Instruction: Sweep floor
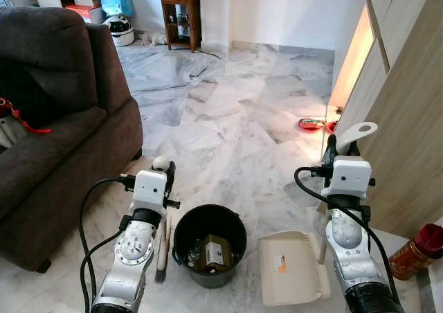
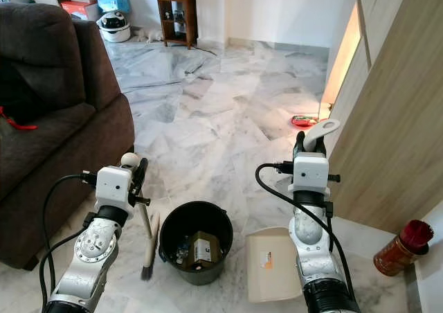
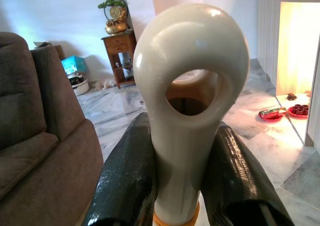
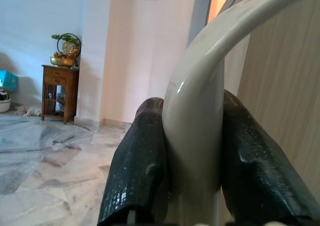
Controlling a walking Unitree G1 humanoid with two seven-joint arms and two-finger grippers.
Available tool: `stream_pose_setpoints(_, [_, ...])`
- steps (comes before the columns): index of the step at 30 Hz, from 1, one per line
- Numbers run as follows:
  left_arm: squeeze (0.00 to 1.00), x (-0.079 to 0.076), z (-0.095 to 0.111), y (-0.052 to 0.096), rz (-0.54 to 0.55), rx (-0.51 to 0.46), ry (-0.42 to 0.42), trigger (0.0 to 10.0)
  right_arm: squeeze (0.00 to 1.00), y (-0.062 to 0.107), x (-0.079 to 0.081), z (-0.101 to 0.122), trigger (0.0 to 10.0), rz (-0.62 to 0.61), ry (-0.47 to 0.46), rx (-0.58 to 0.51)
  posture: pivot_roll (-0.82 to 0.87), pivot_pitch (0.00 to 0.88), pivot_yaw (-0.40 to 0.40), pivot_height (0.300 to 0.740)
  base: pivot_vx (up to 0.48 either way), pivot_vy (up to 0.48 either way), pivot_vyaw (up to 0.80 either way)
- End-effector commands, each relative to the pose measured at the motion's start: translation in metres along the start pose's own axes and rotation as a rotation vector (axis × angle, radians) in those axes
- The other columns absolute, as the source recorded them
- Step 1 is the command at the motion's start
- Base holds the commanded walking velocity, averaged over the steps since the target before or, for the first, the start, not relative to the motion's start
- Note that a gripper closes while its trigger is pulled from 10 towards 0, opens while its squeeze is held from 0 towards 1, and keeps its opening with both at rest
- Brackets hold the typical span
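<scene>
Black bucket (image 1: pixel 210 244) sits between both tools: left gripper (image 1: pixel 165 169) clamps the brush (image 1: pixel 163 247), right gripper (image 1: pixel 339 149) clamps the dustpan (image 1: pixel 292 268); a careless sweep could topple it.

- I see grey-veined marble floor (image 1: pixel 228 112) stretching ahead of both pincers.
- Dark brown sofa (image 1: pixel 55 119) sits beside my left pincer.
- Light wood cabinet wall (image 1: pixel 408 133) flanks my right pincer.
- Small wooden side table (image 1: pixel 180 12) stands far ahead against the white wall (image 1: pixel 291 8).

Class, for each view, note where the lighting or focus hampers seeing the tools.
Left eye view: warm glare from the lit cabinet recess; brush and dustpan sharp. Left wrist view: brush handle close, soft-edged. Right wrist view: dustpan handle shaded, fingers dark.
</scene>
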State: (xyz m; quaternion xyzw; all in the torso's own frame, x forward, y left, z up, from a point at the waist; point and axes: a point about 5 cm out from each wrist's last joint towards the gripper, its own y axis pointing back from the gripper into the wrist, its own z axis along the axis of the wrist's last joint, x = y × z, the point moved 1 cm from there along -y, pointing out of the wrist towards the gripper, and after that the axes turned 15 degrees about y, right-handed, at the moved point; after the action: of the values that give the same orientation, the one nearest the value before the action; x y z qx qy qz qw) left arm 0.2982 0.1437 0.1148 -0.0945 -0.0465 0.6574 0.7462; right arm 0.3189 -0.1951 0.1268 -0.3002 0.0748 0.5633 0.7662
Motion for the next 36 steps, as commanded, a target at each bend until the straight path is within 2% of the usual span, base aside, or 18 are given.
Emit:
stream_pose_setpoints(1, [0.00, 0.002, 0.008, -0.001, 0.001, -0.035, -0.009, 10.0, 0.00, -0.008, -0.002, 0.010, 10.0, -0.012, -0.015, -0.052, 0.07, 0.000, 0.040, 0.740, 0.000, 0.000, 0.00])
stream_pose_setpoints(27, [0.00, -0.002, 0.007, -0.001, -0.027, -0.038, -0.006, 10.0, 0.00, -0.005, 0.009, 0.013, 10.0, 0.039, -0.044, -0.063, 0.05, 0.000, 0.039, 0.740, 0.000, 0.000, 0.00])
stream_pose_setpoints(32, [0.00, -0.005, 0.007, -0.001, -0.042, -0.041, 0.000, 10.0, 0.00, -0.005, 0.008, 0.011, 10.0, 0.038, -0.041, -0.058, 0.05, 0.000, 0.039, 0.740, 0.000, 0.000, 0.00])
stream_pose_setpoints(36, [0.00, -0.006, 0.006, 0.000, -0.058, -0.039, 0.000, 10.0, 0.00, -0.005, 0.008, 0.010, 10.0, 0.038, -0.040, -0.057, 0.05, 0.000, 0.038, 0.740, -0.272, 0.000, 0.00])
